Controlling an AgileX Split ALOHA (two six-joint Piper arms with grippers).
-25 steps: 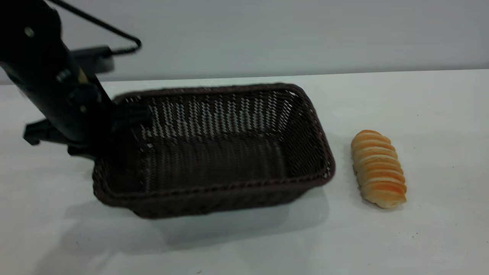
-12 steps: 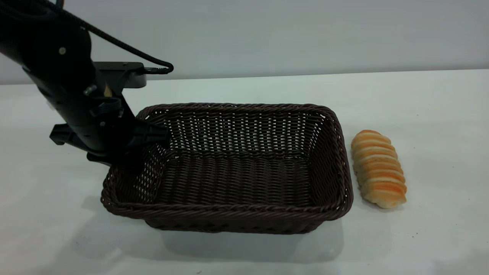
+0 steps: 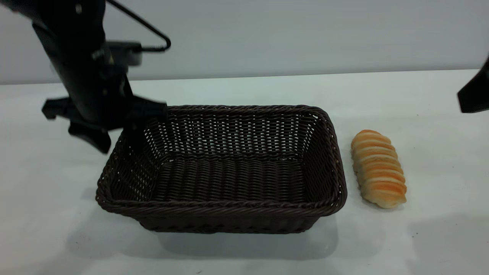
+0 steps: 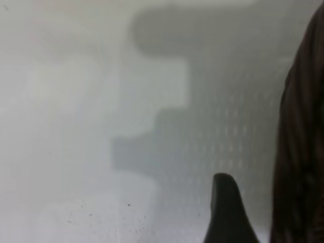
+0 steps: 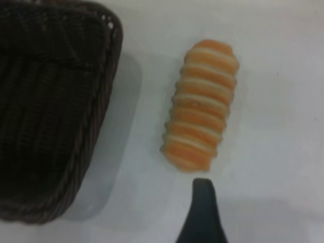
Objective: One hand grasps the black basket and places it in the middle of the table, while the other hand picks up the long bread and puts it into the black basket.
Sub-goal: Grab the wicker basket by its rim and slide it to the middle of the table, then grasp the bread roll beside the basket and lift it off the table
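One long bread (image 3: 378, 168) lies just beside the black basket (image 3: 221, 219).

In the exterior view the left arm is cut off by the top edge, and the left claw (image 3: 114, 143) stands in front of the far-left corner of the black basket (image 3: 229, 208), so that part of the rim is hidden. Of the right claw (image 3: 473, 93) only a dark piece shows at the right edge; its fingers cannot be judged. The left wrist view is blurred: one finger (image 4: 228, 212) shows, and the basket wall (image 4: 301, 152) is cut by the edge. In the right wrist view the basket (image 5: 96, 131) is cut off, and only one fingertip (image 5: 202, 212) shows near the long bread (image 5: 202, 104).
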